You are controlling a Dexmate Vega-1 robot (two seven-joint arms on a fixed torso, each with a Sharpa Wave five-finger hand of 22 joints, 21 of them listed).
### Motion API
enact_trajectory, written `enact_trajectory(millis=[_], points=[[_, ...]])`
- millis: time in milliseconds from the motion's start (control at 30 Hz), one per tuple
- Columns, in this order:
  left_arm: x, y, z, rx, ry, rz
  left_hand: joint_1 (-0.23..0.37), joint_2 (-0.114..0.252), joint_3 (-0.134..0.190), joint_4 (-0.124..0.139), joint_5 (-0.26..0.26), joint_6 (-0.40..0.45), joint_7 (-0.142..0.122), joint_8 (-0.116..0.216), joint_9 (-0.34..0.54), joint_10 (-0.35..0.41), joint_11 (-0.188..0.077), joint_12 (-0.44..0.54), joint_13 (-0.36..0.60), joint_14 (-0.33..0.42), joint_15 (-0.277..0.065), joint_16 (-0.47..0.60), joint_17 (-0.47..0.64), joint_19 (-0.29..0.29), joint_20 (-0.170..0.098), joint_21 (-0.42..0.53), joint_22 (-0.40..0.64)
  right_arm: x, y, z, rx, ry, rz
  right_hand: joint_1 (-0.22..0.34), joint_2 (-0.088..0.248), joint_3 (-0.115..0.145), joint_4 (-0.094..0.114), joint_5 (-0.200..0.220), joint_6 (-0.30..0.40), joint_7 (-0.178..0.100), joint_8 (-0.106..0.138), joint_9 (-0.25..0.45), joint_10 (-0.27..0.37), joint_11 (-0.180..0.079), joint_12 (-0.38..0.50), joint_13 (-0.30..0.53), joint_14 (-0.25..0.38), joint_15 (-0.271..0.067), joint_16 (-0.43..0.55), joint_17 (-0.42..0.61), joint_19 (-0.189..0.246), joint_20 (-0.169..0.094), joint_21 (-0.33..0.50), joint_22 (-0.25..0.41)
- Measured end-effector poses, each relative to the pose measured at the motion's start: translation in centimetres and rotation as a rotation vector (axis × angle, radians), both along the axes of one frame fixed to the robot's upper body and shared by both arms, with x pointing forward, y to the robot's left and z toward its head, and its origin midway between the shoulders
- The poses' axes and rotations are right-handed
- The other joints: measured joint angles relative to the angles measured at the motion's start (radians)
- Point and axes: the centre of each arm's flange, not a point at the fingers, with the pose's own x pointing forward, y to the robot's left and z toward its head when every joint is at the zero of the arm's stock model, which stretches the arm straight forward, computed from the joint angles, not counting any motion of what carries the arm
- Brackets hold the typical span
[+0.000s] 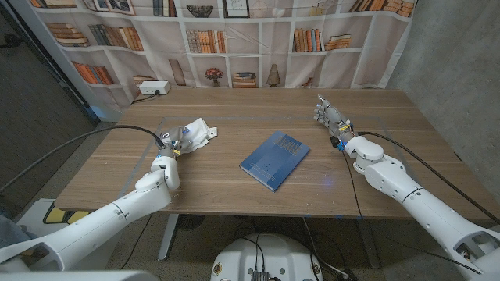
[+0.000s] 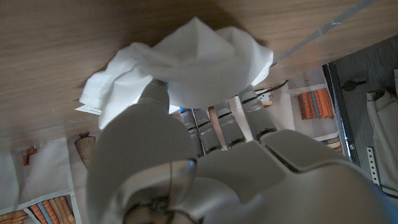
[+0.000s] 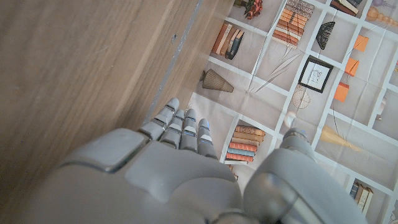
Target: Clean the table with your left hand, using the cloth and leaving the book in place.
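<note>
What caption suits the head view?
Left hand grips the white cloth beside the blue book; right hand waits.

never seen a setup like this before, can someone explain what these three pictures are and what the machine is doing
This is a two-armed robot standing at a wooden table, each arm ending in a hand. The wide picture comes from a camera on its head, looking down. The other two come from cameras on its wrists, looking along the palm side of each hand, so they appear turned around.

On the table lies a blue book, near the middle. The left hand grips a crumpled white cloth, seen close up in the left wrist view. The right hand holds nothing, its fingers extended. Behind hangs a printed bookshelf backdrop.
</note>
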Motion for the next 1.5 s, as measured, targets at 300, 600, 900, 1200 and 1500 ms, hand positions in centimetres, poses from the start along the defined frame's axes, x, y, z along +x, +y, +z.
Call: enact_trajectory(millis=[300,600,900,1200,1500], points=[[0.4,-0.4,0.7,-0.008,-0.001,0.003,0.096,0.020,0.066,0.011,-0.022,0.121,0.020,0.040,0.010,0.126,0.002,0.035,0.009,0.143,-0.014,0.022,0.002,0.043,0.000,0.014,-0.001,0.0,0.0,-0.2,0.003,0.000,-0.002,0.004,0.004,0.003,-0.003,0.000,0.000,0.000,0.000,0.000,0.000,0.000,0.000,0.000,0.002,-0.002,0.000,0.000,0.002,-0.001,-0.007,0.000],[0.5,-0.9,1.8,-0.007,-0.034,0.005,0.127,0.016,0.121,0.030,-0.026,0.340,0.001,0.119,0.019,0.313,-0.028,0.065,0.020,0.347,-0.065,0.027,-0.006,0.190,-0.092,0.034,0.003,-0.1,-0.2,-0.5,0.010,0.001,-0.001,0.009,0.009,0.003,-0.003,0.000,0.000,0.000,0.000,0.000,0.000,0.000,0.000,0.000,0.009,0.001,0.000,0.000,0.001,-0.001,-0.008,0.000],[0.4,-1.3,2.8,-0.016,-0.078,0.007,0.128,0.007,0.141,0.034,-0.027,0.434,0.015,0.161,0.019,0.407,-0.042,0.074,0.043,0.467,-0.117,0.027,-0.009,0.345,-0.191,0.066,0.006,-0.1,-0.2,-0.6,0.015,0.000,0.003,0.023,0.023,0.011,-0.011,0.000,0.000,0.000,0.000,0.000,0.005,0.005,0.000,0.000,0.009,0.001,0.000,0.000,0.005,0.002,-0.008,0.000],[-0.1,-1.4,4.3,-0.020,-0.155,0.016,0.136,-0.003,0.145,0.030,-0.027,0.440,0.014,0.169,0.019,0.413,-0.044,0.073,0.051,0.478,-0.122,0.027,-0.009,0.357,-0.204,0.073,0.005,0.0,-0.3,-0.9,0.018,0.003,0.011,0.030,0.030,0.014,-0.014,0.000,0.000,0.000,0.000,0.000,0.005,0.005,0.000,0.000,0.010,0.000,0.000,0.000,0.010,-0.003,-0.015,0.000],[-0.9,-1.6,5.7,-0.012,-0.205,0.013,0.136,-0.003,0.149,0.034,-0.027,0.451,0.014,0.170,0.019,0.423,-0.051,0.073,0.060,0.488,-0.127,0.023,-0.008,0.364,-0.200,0.073,0.002,0.1,-0.3,-0.8,0.023,-0.003,0.018,0.034,0.034,0.017,-0.017,0.000,0.000,0.000,0.000,0.000,0.005,0.005,0.000,0.000,0.010,0.000,0.000,0.000,0.014,0.000,-0.015,0.000]])
